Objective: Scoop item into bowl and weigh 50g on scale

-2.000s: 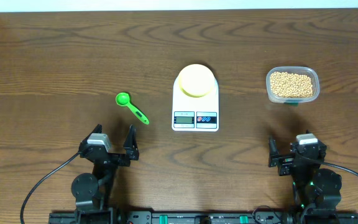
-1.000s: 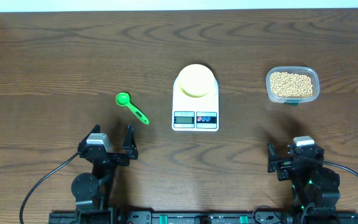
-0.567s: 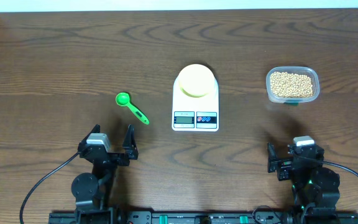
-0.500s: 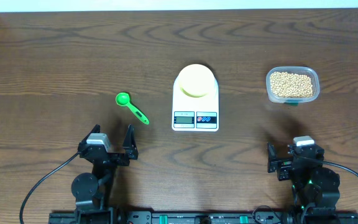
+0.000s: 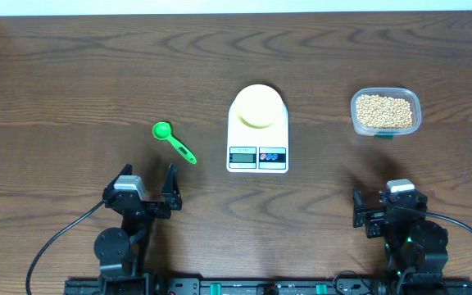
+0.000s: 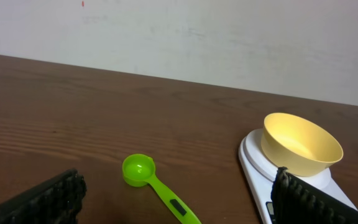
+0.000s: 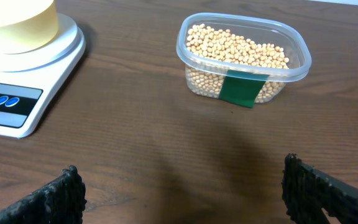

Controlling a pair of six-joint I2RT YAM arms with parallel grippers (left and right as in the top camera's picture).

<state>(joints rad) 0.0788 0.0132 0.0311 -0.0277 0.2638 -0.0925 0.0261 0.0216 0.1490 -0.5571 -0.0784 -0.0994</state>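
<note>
Right hand (image 5: pixel 389 205) retreated; one bowl (image 5: pixel 258 106), one scale (image 5: pixel 257 142)

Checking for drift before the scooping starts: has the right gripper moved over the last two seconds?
Yes, slightly: the right gripper drew back toward its own base, farther from the bean tub, which stayed put.

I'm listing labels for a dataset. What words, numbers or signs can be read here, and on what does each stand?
No text is legible in any view.
display of the scale: too small to read.
buttons on the scale: one red and two blue dots, no readable marking.
green label on the clear tub: no print shows.
green scoop: dark mark on its handle, too blurred to read.
</note>
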